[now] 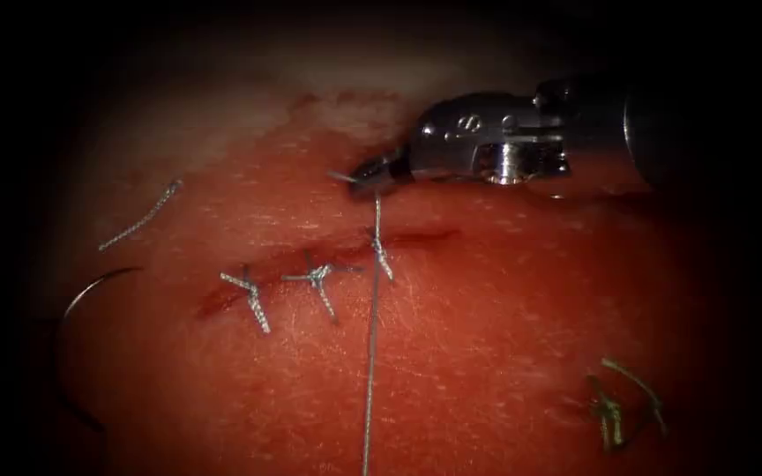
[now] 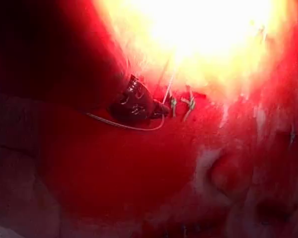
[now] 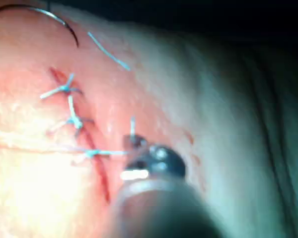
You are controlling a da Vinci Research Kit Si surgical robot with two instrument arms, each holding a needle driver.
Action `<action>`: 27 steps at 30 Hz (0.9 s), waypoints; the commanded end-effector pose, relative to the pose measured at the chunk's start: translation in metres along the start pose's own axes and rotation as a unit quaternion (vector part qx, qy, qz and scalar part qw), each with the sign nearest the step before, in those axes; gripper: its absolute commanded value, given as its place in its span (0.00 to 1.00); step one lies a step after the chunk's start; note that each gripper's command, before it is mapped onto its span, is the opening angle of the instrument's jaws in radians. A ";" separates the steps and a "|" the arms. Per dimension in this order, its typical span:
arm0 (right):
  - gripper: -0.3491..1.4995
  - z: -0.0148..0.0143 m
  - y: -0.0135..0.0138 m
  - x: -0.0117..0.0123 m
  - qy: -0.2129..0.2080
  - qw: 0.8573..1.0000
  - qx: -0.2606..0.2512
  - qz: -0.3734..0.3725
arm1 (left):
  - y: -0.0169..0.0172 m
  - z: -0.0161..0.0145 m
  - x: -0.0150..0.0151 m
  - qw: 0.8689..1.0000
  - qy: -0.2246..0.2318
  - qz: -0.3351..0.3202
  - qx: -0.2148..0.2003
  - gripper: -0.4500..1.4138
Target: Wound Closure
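The right tool (image 1: 369, 179) reaches in from the right, just above the cut (image 1: 416, 236), with its jaws shut on the thread (image 1: 377, 211). A short thread end (image 1: 340, 175) sticks out past the jaws. The thread drops from the jaws to the rightmost stitch (image 1: 382, 256), and a long strand (image 1: 369, 370) runs on toward the near edge. The curved needle (image 1: 90, 286) lies free on the tissue (image 1: 504, 335), far left of the cut; no tool holds it. In the right wrist view the right tool (image 3: 132, 142) grips the thread (image 3: 107, 152) beside the cut (image 3: 102, 176); the needle (image 3: 54, 17) lies beyond.
Two more tied stitches (image 1: 249, 295) (image 1: 317, 278) cross the cut to the left. A loose cut piece of thread (image 1: 143, 216) lies at the upper left. Greenish thread scraps (image 1: 619, 405) lie at the lower right. The left wrist view shows the left tool near the greenish threads.
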 end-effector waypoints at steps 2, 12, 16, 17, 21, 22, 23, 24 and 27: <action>0.00 0.0009 0.0002 -0.0001 0.002 1.000 0.000 -0.001 | 0.0029 0.0005 -0.0003 1.000 0.001 -0.002 -0.010 0.05; 0.00 0.0016 0.0008 -0.0009 -0.010 1.000 -0.006 -0.006 | 0.0036 0.0005 -0.0001 1.000 0.003 -0.001 -0.023 0.05; 0.00 0.0019 0.0004 -0.0015 -0.003 0.999 -0.012 0.030 | 0.0019 0.0000 0.0007 1.000 0.000 -0.005 -0.017 0.05; 0.05 0.0014 0.0004 -0.0017 0.017 0.998 -0.013 0.062 | 0.0006 -0.0005 0.0012 1.000 -0.002 -0.008 -0.012 0.05; 0.77 -0.0011 0.0010 -0.0025 0.061 0.985 -0.114 0.115 | -0.0037 -0.0019 0.0021 1.000 -0.002 -0.011 0.015 0.05; 0.77 -0.0011 0.0010 -0.0025 0.061 0.985 -0.114 0.115 | -0.0037 -0.0019 0.0021 1.000 -0.002 -0.011 0.015 0.05; 0.81 -0.0023 0.0013 -0.0028 0.062 0.980 -0.138 0.127 | -0.0055 -0.0026 0.0023 1.000 0.000 -0.008 0.025 0.05; 0.85 -0.0040 0.0016 -0.0032 0.064 0.976 -0.159 0.137 | -0.0079 -0.0035 0.0025 0.999 -0.002 -0.002 0.039 0.05; 0.79 -0.0065 0.0016 -0.0038 0.071 0.971 -0.169 0.151 | -0.0113 -0.0050 0.0028 0.998 -0.004 0.006 0.057 0.05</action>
